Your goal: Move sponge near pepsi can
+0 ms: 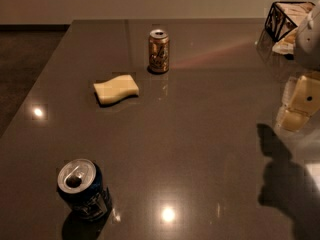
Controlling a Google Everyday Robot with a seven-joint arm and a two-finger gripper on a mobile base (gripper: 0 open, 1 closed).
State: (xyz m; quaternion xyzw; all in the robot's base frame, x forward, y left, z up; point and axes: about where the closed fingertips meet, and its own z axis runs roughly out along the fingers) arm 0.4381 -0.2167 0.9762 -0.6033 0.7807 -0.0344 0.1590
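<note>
One sponge [116, 89]: flat on the surface [210, 149], well left of your fingers [302, 98]. Likely soft, light and squashy, so pinch across its narrow width. One pepsi can [84, 189]: farther left, nearer the camera. Fingers empty at the right edge; spread or closed, you cannot tell.

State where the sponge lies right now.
In the camera view the sponge lies left of centre, just front-left of the gold-brown can, far behind the pepsi can; the gripper hangs at the right edge.
</note>
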